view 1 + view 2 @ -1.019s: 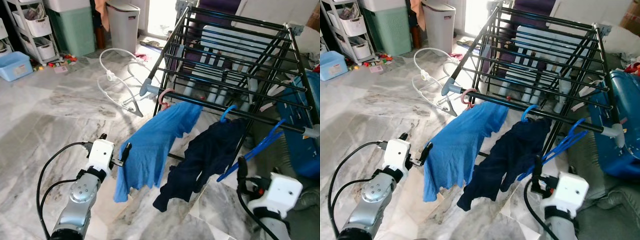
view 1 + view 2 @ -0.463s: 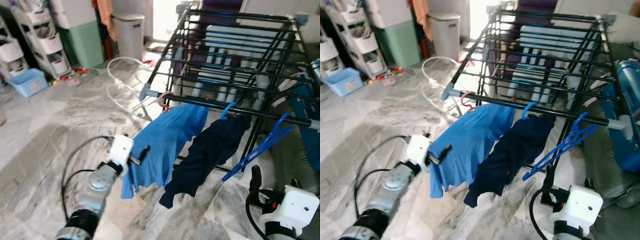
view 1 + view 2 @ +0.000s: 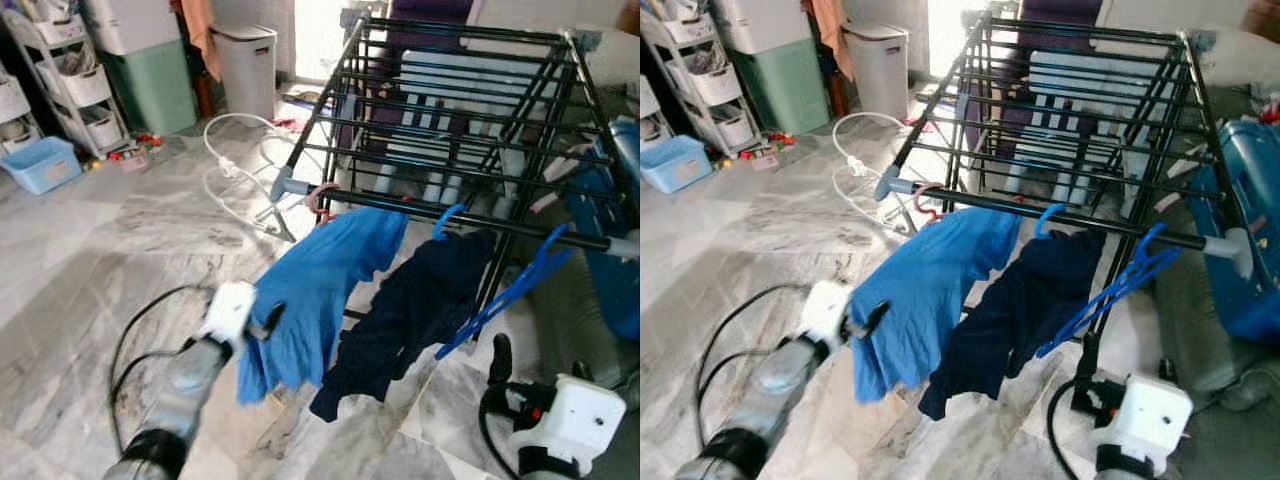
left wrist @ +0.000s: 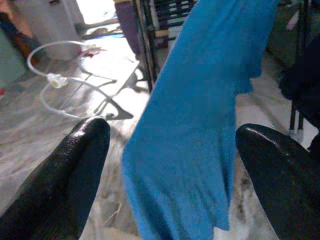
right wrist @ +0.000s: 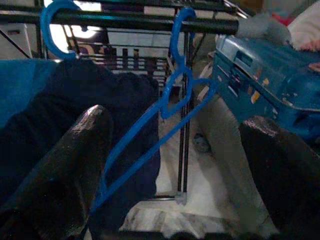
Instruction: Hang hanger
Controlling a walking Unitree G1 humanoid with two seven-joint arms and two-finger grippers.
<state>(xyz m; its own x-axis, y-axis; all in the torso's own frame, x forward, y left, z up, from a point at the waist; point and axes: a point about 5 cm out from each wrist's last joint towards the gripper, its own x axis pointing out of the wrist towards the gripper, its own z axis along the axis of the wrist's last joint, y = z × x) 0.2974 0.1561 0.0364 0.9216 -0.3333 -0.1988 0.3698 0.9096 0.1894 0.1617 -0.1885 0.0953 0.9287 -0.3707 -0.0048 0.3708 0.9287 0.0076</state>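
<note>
Empty blue hanger [image 3: 512,296] already hooked on the drying rack [image 3: 470,110].
Both the left gripper [image 4: 170,170] and right gripper [image 5: 175,165] have fingers spread, holding nothing; a careless swing could knock it off.

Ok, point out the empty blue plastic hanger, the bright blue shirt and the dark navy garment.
empty blue plastic hanger [image 5: 167,107]: right wrist view, neck below its hook.
bright blue shirt [image 3: 315,290]: left eye view, middle of the cloth.
dark navy garment [image 3: 1025,305]: right eye view, centre of the fabric.
</note>
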